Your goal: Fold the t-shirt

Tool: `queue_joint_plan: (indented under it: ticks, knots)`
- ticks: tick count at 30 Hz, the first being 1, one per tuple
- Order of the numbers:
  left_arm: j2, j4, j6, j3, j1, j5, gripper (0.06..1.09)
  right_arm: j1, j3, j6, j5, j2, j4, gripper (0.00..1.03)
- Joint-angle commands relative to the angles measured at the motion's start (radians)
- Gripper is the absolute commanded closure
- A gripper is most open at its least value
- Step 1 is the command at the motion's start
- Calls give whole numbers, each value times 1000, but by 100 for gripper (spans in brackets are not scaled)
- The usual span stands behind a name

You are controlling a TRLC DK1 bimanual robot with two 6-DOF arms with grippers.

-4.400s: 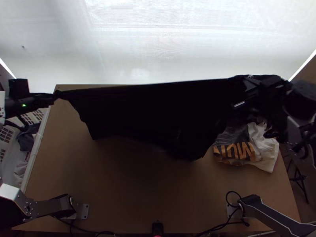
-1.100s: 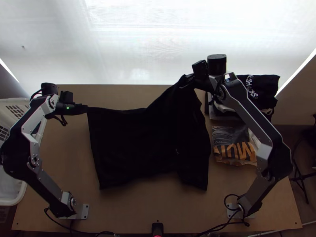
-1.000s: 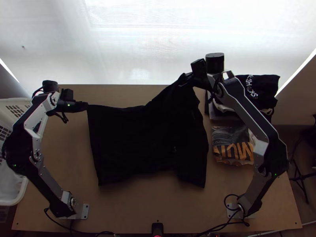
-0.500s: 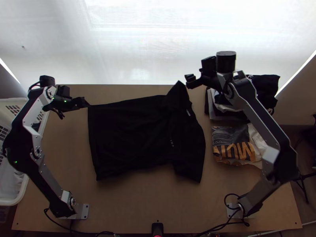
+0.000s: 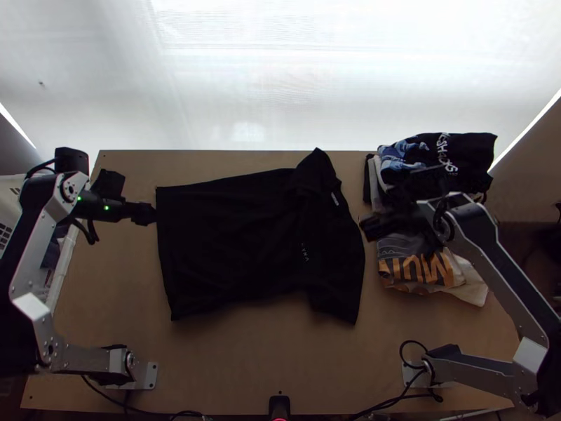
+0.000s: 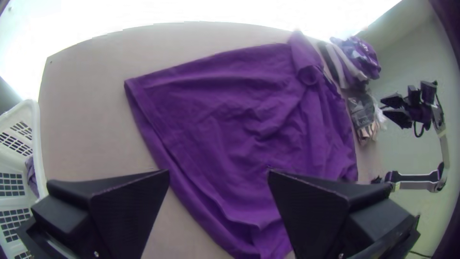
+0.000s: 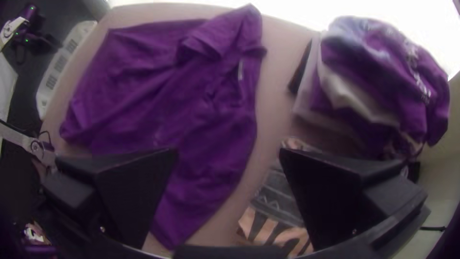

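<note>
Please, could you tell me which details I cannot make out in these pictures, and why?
- Print on the t-shirt's chest, top view: too small to read.
- Lower layers of the clothes pile, top view: partly behind the right arm.
- Part of the orange-lettered cloth, right wrist view: behind the right gripper.
- Rest of the basket, left wrist view: cut off by the edge.

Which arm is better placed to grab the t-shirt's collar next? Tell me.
Right, probably: the open right gripper is near the collar end; the open left gripper is across by the hem.
</note>
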Motion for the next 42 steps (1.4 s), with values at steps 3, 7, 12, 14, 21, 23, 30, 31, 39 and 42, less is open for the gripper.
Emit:
queue_joint_plan:
  ticks: [3, 7, 12, 14, 21, 23, 30, 31, 39, 42]
  knots:
    - [-212, -95, 6, -118, -70, -5, 10, -41, -211, -5, -19, 6, -39, 12]
    - [-235, -107, -3, -103, -71, -14, 10, 12, -249, 9, -61, 40, -39, 29]
    - [-246, -112, -16, -96, -79, -34, 10, 69, -259, 18, -70, 33, -40, 43]
    - [-250, -112, -25, -96, -84, -36, 10, 83, -252, 15, -71, 34, -39, 43]
    - [-263, -118, -33, -99, -85, -37, 10, 77, -236, 6, -71, 83, 33, 43]
    - [-264, -119, -33, -99, -85, -39, 10, 77, -225, 6, -71, 111, 41, 43]
    - [-264, -121, -31, -92, -85, -53, 10, 77, -225, -2, -73, 186, 126, 43]
    - [-264, -121, -31, -90, -85, -54, 10, 75, -225, -6, -73, 195, 141, 43]
    - [-264, -121, -23, -92, -88, -65, 10, 60, -209, -12, -71, 264, 187, 43]
    - [-264, -122, -19, -92, -82, -68, 10, 43, -211, -15, -71, 273, 191, 43]
